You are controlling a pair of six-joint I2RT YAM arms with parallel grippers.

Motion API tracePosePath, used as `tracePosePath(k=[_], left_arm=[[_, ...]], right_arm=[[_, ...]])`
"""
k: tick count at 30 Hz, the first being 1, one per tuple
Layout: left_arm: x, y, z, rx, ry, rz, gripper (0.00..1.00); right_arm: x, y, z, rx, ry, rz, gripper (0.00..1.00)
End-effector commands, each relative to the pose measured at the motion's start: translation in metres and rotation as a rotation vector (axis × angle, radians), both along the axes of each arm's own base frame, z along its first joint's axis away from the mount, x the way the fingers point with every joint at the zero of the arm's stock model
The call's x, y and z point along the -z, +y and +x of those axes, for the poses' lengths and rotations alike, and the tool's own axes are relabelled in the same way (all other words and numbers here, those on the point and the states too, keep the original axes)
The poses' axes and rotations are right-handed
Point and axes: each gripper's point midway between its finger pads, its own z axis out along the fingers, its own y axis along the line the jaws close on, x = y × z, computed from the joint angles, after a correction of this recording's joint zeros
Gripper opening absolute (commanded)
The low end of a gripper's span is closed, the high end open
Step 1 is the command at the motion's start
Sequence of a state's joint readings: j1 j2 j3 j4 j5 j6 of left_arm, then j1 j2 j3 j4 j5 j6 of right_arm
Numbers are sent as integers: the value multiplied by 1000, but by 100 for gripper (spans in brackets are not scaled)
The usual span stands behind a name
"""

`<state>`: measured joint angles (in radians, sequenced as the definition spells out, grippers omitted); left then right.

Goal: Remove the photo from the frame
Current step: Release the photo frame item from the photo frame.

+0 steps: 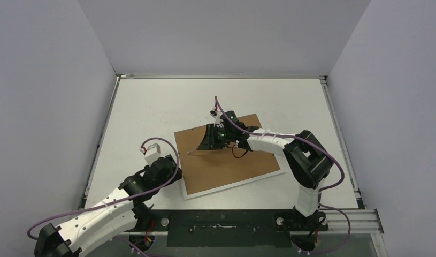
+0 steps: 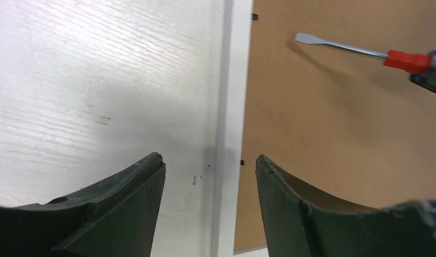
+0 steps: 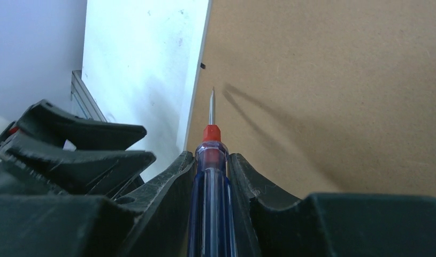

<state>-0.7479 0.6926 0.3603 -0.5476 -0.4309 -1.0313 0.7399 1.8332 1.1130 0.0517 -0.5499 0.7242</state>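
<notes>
- The frame lies face down mid-bench, brown back up, long sides running left to right and slightly skewed; the photo is hidden beneath the backing.
- The right gripper clamps the screwdriver, its shaft pointing left across the back. The tip hangs just short of a small black tab on the frame's left edge.
- The left gripper hovers with jaws apart and empty, astride the white border strip near the near-left corner — closer to that edge, yet without the tool.

Overhead, two wrist close-ups, shared frame
</notes>
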Motion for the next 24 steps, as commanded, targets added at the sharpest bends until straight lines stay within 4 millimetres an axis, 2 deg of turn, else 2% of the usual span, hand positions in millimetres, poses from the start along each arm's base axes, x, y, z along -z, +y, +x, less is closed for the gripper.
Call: tracePosePath(k=[1, 6, 11, 12, 15, 18, 24], left_arm=[[-14, -7, 20, 6, 5, -79, 60], [-1, -5, 32, -13, 63, -132, 56], [4, -20, 39, 7, 39, -211, 56], [6, -20, 39, -4, 41, -221, 54], [16, -16, 34, -60, 72, -238, 37], [29, -7, 26, -108, 116, -215, 33], [46, -2, 15, -136, 132, -234, 28]], right_arm=[[-20, 16, 14, -45, -63, 70, 0], [-20, 24, 18, -56, -38, 119, 0], [-13, 22, 25, -51, -23, 124, 0], [-11, 22, 25, -54, -18, 127, 0], [-5, 23, 26, -62, 0, 126, 0], [1, 24, 26, -66, 15, 119, 0], [6, 27, 25, -80, 33, 129, 0]])
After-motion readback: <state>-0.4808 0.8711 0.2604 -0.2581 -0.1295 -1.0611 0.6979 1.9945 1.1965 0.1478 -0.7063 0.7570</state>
